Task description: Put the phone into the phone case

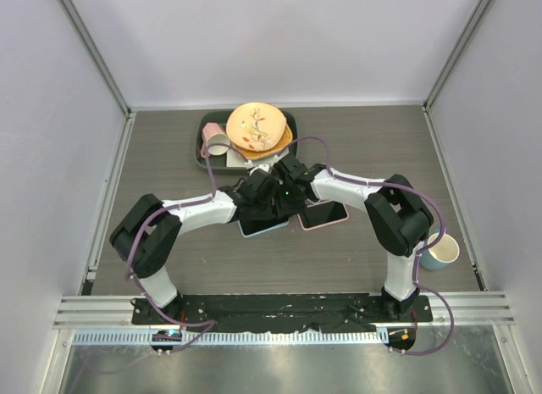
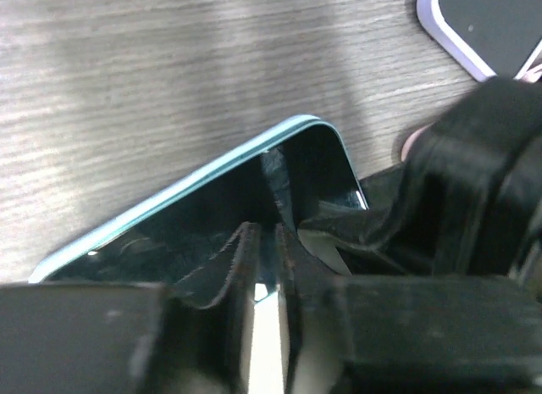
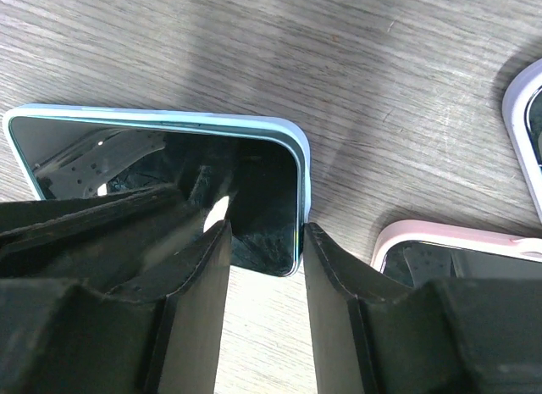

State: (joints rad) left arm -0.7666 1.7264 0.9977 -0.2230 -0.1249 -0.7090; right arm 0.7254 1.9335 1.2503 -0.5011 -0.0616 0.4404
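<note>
The phone [image 1: 262, 228], with a black screen, lies flat in a light-blue case on the table's middle. It also shows in the left wrist view [image 2: 195, 233] and the right wrist view [image 3: 161, 152]. The case's rim [image 3: 298, 169] runs round its far edges. My left gripper [image 1: 261, 209] has its jaws nearly together, tips [image 2: 264, 235] just above the screen. My right gripper [image 1: 286, 203] is open [image 3: 265, 241] astride the phone's near corner, with the right finger [image 3: 326, 258] against the case's side. Both arms hide most of the phone from above.
A pink-cased phone [image 1: 324, 214] lies just right of the blue one and shows in the right wrist view [image 3: 449, 246]. A pale lilac-rimmed case [image 2: 478, 25] lies close by. A dark tray [image 1: 203, 157] at the back holds a plate [image 1: 257, 127] and a pink cup [image 1: 216, 141]. A pale mug [image 1: 440, 252] stands at the right.
</note>
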